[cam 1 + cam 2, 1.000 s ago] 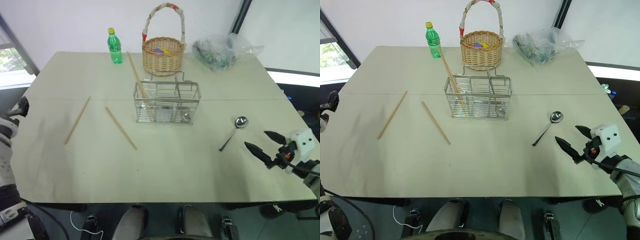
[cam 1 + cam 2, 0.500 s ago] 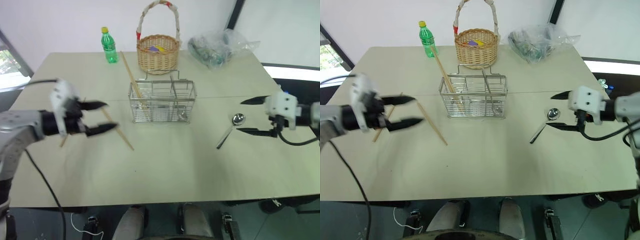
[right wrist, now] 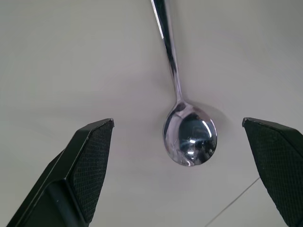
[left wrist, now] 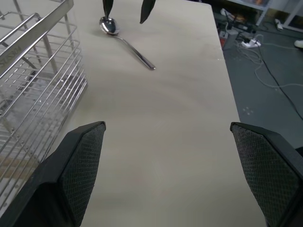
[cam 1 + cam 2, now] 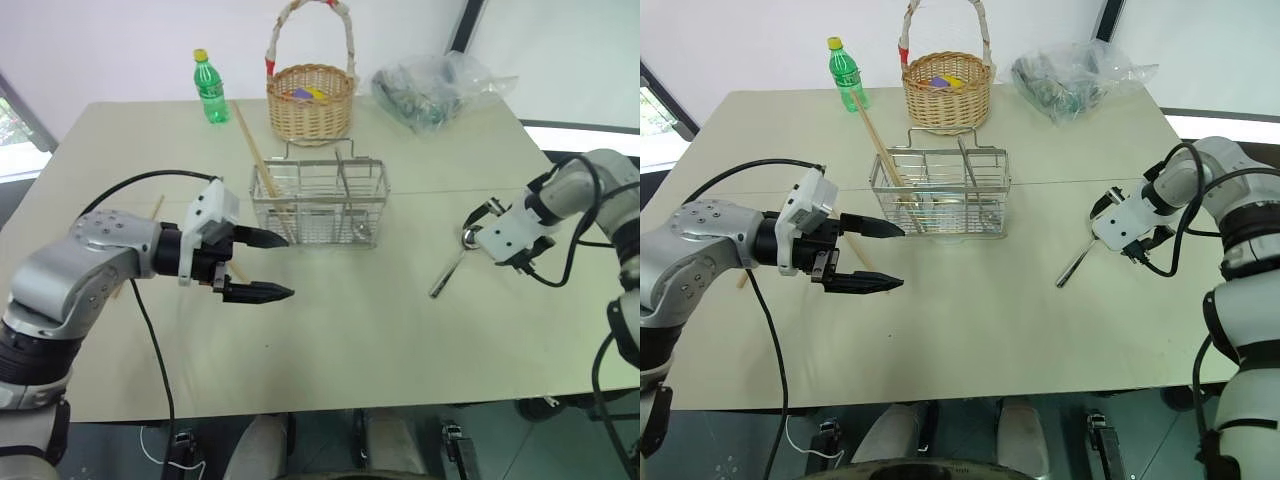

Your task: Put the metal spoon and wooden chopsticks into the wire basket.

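Fingers on both of my arms stand wide apart and hold nothing. A second ago the right gripper (image 3: pixel 182 179) sat low by the desk's near right corner, short of the metal spoon (image 3: pixel 189 135); it has since turned to point down over the spoon's bowl, so the bowl now lies between its two fingers (image 3: pixel 87 165) in the right wrist view, with no contact that I can see. I read that as the reach being nearly done and a pinch on the spoon coming next. My left gripper (image 5: pixel 268 265) has come in from the desk's left edge and now hovers above the desk (image 5: pixel 330 340), pointing to the right, just in front of the wire basket (image 5: pixel 318 205) and near its left end. One of the wooden chopsticks (image 5: pixel 255 150) stands leaning in the basket's left compartment. Two more lay loose on the desk left of the basket a second ago; now I can make out only short parts of both (image 5: pixel 156 206) behind my left arm, which hides the rest. So I judge the task barely begun: the spoon lies flat on the desk well to the right of the basket, and nothing is gripped yet
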Controlling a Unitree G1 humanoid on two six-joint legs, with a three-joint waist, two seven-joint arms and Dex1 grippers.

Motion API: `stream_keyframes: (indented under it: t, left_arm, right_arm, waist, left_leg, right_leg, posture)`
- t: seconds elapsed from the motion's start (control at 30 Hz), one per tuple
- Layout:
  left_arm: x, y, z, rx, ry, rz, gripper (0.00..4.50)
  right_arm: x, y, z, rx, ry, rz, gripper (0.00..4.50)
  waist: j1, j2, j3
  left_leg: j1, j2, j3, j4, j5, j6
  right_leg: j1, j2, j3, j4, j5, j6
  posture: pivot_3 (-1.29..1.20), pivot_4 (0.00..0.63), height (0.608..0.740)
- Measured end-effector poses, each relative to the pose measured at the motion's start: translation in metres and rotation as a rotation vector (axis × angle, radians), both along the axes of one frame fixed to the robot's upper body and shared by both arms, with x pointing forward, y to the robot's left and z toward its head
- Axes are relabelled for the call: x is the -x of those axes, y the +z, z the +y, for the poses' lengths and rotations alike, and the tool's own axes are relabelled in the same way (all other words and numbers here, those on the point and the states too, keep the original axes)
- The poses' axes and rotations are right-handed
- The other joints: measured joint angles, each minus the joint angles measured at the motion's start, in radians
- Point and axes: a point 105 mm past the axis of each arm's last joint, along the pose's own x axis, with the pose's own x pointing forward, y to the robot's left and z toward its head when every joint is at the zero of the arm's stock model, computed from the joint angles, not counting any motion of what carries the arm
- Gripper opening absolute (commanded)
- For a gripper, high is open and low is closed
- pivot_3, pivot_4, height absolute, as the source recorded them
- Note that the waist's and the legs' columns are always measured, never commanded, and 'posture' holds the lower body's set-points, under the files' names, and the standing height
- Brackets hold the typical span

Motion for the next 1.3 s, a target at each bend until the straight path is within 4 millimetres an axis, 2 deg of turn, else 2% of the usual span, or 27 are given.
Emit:
stream_keyframes:
  t: [0.27,0.4,0.5,0.73,0.97,1.07,1.23,1.3]
  left_arm:
    - [0.006,0.001,0.000,0.001,-0.005,0.007,4.45]
    - [0.005,0.003,-0.001,-0.002,0.003,0.006,4.45]
    - [0.003,0.007,-0.001,0.003,0.013,-0.001,4.50]
    - [0.005,0.011,-0.003,0.019,0.023,-0.006,4.50]
    - [0.003,0.018,-0.006,0.030,0.024,-0.030,4.50]
    - [0.001,0.018,-0.005,0.037,0.031,-0.029,4.50]
    - [-0.006,0.028,-0.006,0.075,0.039,-0.061,4.50]
    - [-0.010,0.036,-0.003,0.090,0.053,-0.084,4.50]
  right_arm:
    - [-0.011,-0.025,0.025,0.022,0.089,0.007,4.50]
    - [-0.011,-0.031,0.032,0.024,0.110,0.022,4.50]
    - [-0.009,-0.033,0.031,0.035,0.104,0.047,3.67]
    - [-0.003,-0.038,0.033,0.006,0.077,0.112,0.08]
    - [-0.001,-0.039,0.038,-0.060,0.069,0.123,0.08]
    - [0.001,-0.038,0.040,-0.146,0.053,0.114,0.08]
    - [0.020,-0.027,0.057,-0.446,0.039,0.212,0.08]
    - [0.035,-0.009,0.070,-0.651,0.007,0.262,0.08]
  waist:
    - [0.001,-0.001,0.000]
    - [0.001,-0.001,0.000]
    - [0.001,-0.001,0.000]
    - [-0.017,-0.001,0.000]
    - [-0.022,-0.001,0.000]
    - [-0.022,-0.001,0.000]
    - [-0.021,-0.001,0.000]
    - [-0.015,0.002,0.001]
  left_leg:
    - [0.004,0.000,-0.003,0.001,0.000,0.000]
    - [0.007,0.002,-0.004,0.001,0.001,0.000]
    - [0.011,0.002,-0.004,0.000,0.000,0.000]
    - [0.011,0.002,-0.004,0.000,0.001,0.000]
    - [0.011,0.002,-0.003,0.000,0.001,-0.001]
    - [0.011,0.002,-0.003,0.000,0.001,0.000]
    - [0.010,0.004,-0.004,0.001,0.001,0.000]
    - [0.009,0.004,-0.006,0.002,0.000,0.000]
  right_leg:
    - [0.003,0.004,0.000,0.002,0.002,-0.003]
    - [0.005,0.006,0.000,0.003,0.003,-0.004]
    - [0.009,0.006,0.000,0.002,0.002,-0.005]
    - [0.009,0.007,0.001,0.002,0.003,-0.004]
    - [0.009,0.007,0.001,0.002,0.003,-0.004]
    - [0.009,0.007,0.002,0.002,0.003,-0.004]
    - [0.010,0.007,0.001,0.002,0.003,-0.004]
    - [0.010,0.006,0.002,0.002,0.003,-0.005]
  posture:
    - [0.00,0.150,0.674]
    - [0.00,0.150,0.674]
    - [0.00,0.150,0.674]
    - [0.00,0.150,0.674]
    - [0.00,0.150,0.674]
    - [0.00,0.150,0.674]
    - [0.00,0.150,0.674]
    - [0.00,0.150,0.674]
